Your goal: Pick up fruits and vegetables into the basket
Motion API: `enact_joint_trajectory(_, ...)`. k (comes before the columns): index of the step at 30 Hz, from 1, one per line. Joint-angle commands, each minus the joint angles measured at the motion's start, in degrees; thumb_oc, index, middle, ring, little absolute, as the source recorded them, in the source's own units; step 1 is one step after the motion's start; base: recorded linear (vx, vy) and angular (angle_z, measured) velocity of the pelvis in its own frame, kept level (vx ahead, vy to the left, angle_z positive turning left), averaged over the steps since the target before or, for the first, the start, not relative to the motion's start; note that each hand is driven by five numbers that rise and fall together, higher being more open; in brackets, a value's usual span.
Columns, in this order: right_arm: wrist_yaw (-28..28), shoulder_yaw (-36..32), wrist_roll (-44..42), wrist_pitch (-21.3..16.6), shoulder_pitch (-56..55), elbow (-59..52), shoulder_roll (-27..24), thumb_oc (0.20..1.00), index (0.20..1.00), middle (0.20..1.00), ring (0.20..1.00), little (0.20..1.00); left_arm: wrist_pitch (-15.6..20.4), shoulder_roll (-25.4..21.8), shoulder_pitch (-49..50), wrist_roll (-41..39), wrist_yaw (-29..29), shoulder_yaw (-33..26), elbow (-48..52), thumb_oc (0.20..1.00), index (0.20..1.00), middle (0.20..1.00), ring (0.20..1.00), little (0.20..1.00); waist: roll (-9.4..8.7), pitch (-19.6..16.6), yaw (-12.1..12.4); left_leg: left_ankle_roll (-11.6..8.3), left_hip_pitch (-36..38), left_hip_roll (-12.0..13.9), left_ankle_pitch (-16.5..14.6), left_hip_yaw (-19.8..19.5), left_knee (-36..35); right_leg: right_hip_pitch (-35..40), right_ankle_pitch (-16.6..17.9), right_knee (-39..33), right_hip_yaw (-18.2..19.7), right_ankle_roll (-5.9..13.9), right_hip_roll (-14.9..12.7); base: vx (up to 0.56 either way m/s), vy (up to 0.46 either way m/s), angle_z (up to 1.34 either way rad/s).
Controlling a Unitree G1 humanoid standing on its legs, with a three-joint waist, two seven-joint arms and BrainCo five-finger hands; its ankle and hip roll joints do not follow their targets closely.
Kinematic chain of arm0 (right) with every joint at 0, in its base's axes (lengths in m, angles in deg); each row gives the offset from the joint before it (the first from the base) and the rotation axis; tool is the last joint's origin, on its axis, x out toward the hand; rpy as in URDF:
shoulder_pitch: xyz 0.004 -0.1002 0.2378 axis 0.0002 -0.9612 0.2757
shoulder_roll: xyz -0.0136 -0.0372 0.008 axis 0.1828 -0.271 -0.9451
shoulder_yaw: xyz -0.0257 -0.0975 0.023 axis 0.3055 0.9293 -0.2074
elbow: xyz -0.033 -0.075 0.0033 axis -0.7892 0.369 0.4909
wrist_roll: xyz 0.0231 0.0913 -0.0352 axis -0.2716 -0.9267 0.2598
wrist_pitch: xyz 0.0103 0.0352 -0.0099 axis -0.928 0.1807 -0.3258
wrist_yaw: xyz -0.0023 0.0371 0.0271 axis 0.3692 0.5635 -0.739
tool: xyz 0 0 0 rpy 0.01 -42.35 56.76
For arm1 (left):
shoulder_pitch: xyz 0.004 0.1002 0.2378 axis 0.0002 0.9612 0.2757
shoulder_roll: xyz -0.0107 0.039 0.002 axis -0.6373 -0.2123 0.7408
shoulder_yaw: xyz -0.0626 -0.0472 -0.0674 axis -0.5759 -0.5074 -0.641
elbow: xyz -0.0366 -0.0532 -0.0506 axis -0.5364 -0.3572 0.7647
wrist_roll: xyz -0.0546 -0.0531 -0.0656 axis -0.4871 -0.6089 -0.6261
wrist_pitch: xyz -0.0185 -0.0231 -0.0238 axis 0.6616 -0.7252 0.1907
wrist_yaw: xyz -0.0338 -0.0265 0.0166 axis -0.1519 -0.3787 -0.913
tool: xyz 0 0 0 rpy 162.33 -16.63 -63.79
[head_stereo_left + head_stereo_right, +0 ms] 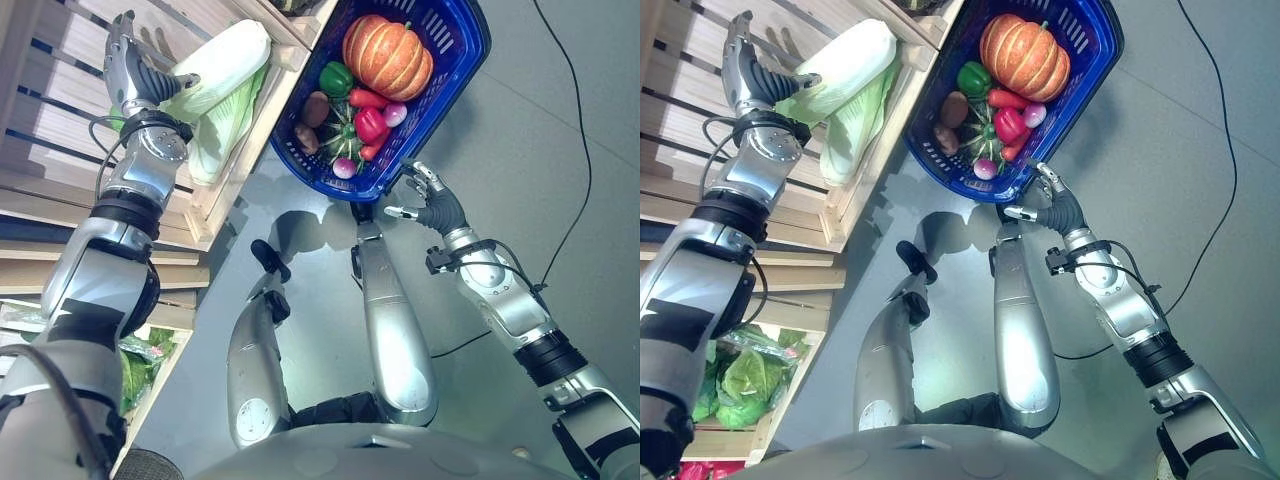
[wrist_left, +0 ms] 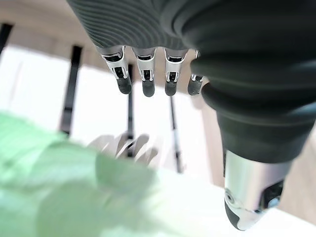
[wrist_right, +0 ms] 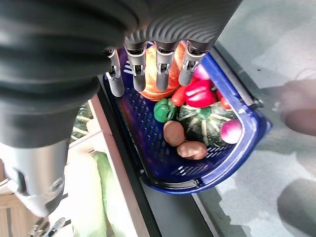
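Observation:
A pale green napa cabbage [image 1: 222, 68] lies on a wooden shelf [image 1: 55, 150] at the upper left. My left hand [image 1: 132, 62] is beside its near end, open, fingers [image 2: 146, 79] straight, thumb against the leaves. A blue basket [image 1: 462, 72] stands to the right of the shelf. It holds an orange pumpkin [image 1: 388, 55], a green pepper [image 1: 335, 77], red peppers [image 3: 202, 93], a dark striped squash [image 3: 205, 123], two potatoes and small pink bulbs. My right hand [image 1: 435, 207] hovers open just off the basket's near corner, holding nothing.
The shelf's front edge runs between the cabbage and the basket. Bagged leafy greens [image 1: 745, 378] lie on a lower shelf level at the bottom left. Grey floor [image 1: 560, 150] stretches to the right of the basket.

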Motion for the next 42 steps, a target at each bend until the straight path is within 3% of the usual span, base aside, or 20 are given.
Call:
enact_joint_trajectory(1, -0.1, -1.3, -1.1, -3.0, -2.4, -4.5, 0.7, 1.0, 1.0, 1.0, 1.0, 1.0, -1.5, -5.1, -0.9, -5.5, -4.6, -0.4, -4.9, 1.0, 1.0, 1.0, 1.0, 1.0, -1.41, -1.1, -1.5, -0.03, -4.8, -0.5, -5.6, 0.2, 9.3, -0.7, -5.7, 5.1, -0.7, 1.06, 2.4, 0.0, 0.0, 0.0)
enact_joint_trajectory(10, -0.8, -1.7, -1.0, 0.6, -0.9, -6.1, 0.6, 1.0, 1.0, 1.0, 1.0, 1.0, -3.0, -3.0, 2.2, -15.9, -15.8, -0.8, -7.2, 1.0, 1.0, 1.0, 1.0, 1.0, -0.93, -1.1, -1.6, -0.16, -5.0, -0.6, -5.5, 0.4, 9.2, -1.4, -5.5, 4.8, -0.6, 1.23, 1.8, 0.01, 0.022, 0.0)
enact_joint_trajectory(14, -1.8, -2.3, -0.4, 2.3, -0.5, -7.0, -0.1, 1.0, 1.0, 1.0, 1.0, 1.0, -4.0, -2.3, 5.3, -15.6, -20.1, -1.0, -6.3, 1.0, 1.0, 1.0, 1.0, 1.0, -0.38, -1.1, -1.5, -0.31, -5.1, -0.7, -5.3, 0.6, 9.2, -1.7, -5.4, 4.8, -0.7, 1.17, 1.4, 0.02, 0.068, -0.01)
enact_joint_trajectory(18, -2.2, -2.7, -0.4, 2.9, -0.2, -7.1, -0.7, 1.0, 1.0, 1.0, 1.0, 1.0, -5.3, -2.4, 6.8, -15.2, -18.0, -1.2, -5.4, 1.0, 1.0, 1.0, 1.0, 1.0, 0.03, -1.1, -1.5, -0.35, -5.0, -0.8, -5.1, 0.7, 9.0, -1.8, -5.5, 4.9, -0.5, 1.0, 1.3, 0.02, 0.051, -0.04)
enact_joint_trajectory(20, -2.1, -2.8, -0.8, 3.2, 0.3, -6.9, -1.5, 1.0, 1.0, 1.0, 1.0, 1.0, -9.2, -3.1, 6.8, -8.6, -13.6, -1.0, -6.3, 1.0, 1.0, 1.0, 1.0, 1.0, 0.23, -1.1, -1.4, -0.39, -5.3, -0.9, -5.1, 0.7, 9.2, -2.0, -5.9, 5.2, -0.5, 0.75, 1.3, 0.02, 0.048, -0.04)
enact_joint_trajectory(28, -0.5, -0.9, -2.1, 2.9, 1.7, -5.6, -1.8, 1.0, 1.0, 1.0, 1.0, 1.0, -20.1, -4.7, 4.3, -3.3, -6.2, -0.7, -10.7, 1.0, 1.0, 1.0, 1.0, 1.0, -0.86, -1.1, -1.5, -0.5, -6.5, -0.3, -5.2, 0.4, 10.5, -2.3, -6.1, 5.7, -0.2, 0.21, 1.8, 0.0, -0.008, -0.01)
enact_joint_trajectory(29, 0.0, -0.4, -2.3, 2.8, 2.1, -5.2, -1.7, 1.0, 1.0, 1.0, 1.0, 1.0, -20.9, -4.7, 3.7, -2.5, -6.2, -0.5, -11.5, 0.784, 0.784, 0.784, 0.784, 0.784, -1.05, -1.1, -1.5, -0.52, -6.6, -0.2, -5.2, 0.5, 10.6, -2.3, -6.1, 5.8, -0.2, 0.14, 1.9, 0.0, 0.0, 0.0)
enact_joint_trajectory(30, 0.2, -0.1, -2.4, 2.6, 2.3, -4.9, -1.7, 1.0, 1.0, 1.0, 1.0, 1.0, -21.2, -4.8, 3.2, -1.9, -6.4, -0.1, -11.9, 0.388, 0.388, 0.388, 0.388, 0.388, -1.19, -1.1, -1.5, -0.52, -6.8, -0.1, -5.2, 0.4, 10.8, -2.4, -6.1, 5.8, -0.2, 0.11, 2.0, 0.0, 0.0, 0.0)
enact_joint_trajectory(31, 0.3, 0.0, -2.6, 2.7, 2.6, -4.8, -1.6, 1.0, 1.0, 1.0, 1.0, 1.0, -21.7, -4.8, 2.9, -1.5, -6.7, 0.1, -12.1, 0.2, 0.2, 0.2, 0.2, 0.2, -1.35, -1.1, -1.6, -0.5, -6.8, -0.1, -5.3, 0.3, 10.8, -2.3, -6.0, 5.7, -0.2, 0.03, 2.1, 0.0, 0.0, 0.0)
enact_joint_trajectory(35, 1.2, 0.6, -2.6, 3.0, 3.6, -4.4, -1.3, 1.0, 1.0, 1.0, 1.0, 1.0, -21.8, -4.3, 2.5, -3.9, -6.2, 0.4, -11.8, 0.2, 0.2, 0.2, 0.2, 0.2, -1.57, -1.1, -1.5, -0.4, -6.7, -0.1, -5.3, 0.2, 10.7, -2.2, -6.0, 5.7, 0.0, 0.01, 2.3, 0.0, 0.0, 0.0)
enact_joint_trajectory(42, 1.2, 0.3, -1.3, 3.5, 4.2, -5.2, 0.3, 1.0, 1.0, 1.0, 1.0, 1.0, -17.9, -1.9, 3.3, -13.1, -5.8, -2.1, -10.3, 0.2, 0.2, 0.2, 0.2, 0.2, -1.71, -1.1, -1.2, -0.38, -5.3, -0.2, -5.2, -0.2, 10.0, -0.6, -6.0, 5.1, -0.3, 0.11, 2.2, 0.0, 0.0, 0.0)
